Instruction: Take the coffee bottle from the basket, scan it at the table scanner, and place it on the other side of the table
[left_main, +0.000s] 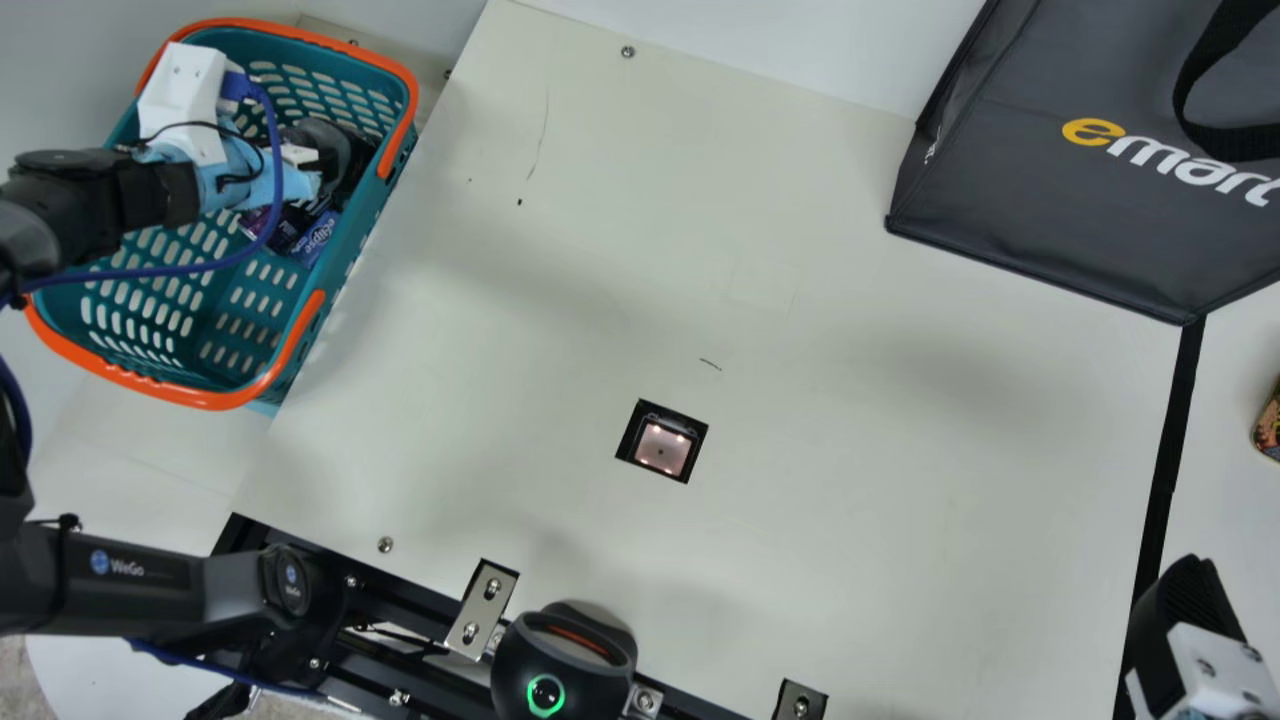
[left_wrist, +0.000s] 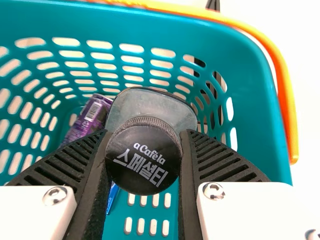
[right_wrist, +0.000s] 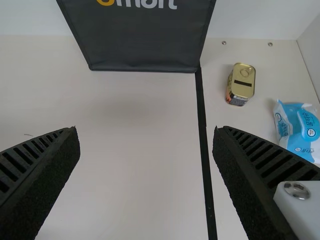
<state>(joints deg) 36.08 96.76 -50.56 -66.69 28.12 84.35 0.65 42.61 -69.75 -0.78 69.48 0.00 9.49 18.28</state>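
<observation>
Over the teal basket (left_main: 345, 65) at the upper left, my left gripper (left_main: 318, 158) reaches down among the items. In the left wrist view the coffee bottle (left_wrist: 144, 160) shows its black cap toward the camera, and my left gripper (left_wrist: 144, 150) is shut on it, a ribbed finger against each side; its clear body is inside the basket (left_wrist: 240, 65). The table scanner (left_main: 662, 447) is a lit square window in the tabletop. At the lower right corner is my right gripper (left_main: 1195, 595); the right wrist view has this gripper (right_wrist: 146, 135) open, nothing between its fingers.
A purple package (left_wrist: 89, 119) lies beside the bottle in the basket. A dark bag (left_main: 1050, 180) stands at the back right. Beyond the black strip (right_wrist: 202, 130) are a can (right_wrist: 241, 84) and a blue-white pouch (right_wrist: 300, 127). A black device (left_main: 565, 660) sits at the near edge.
</observation>
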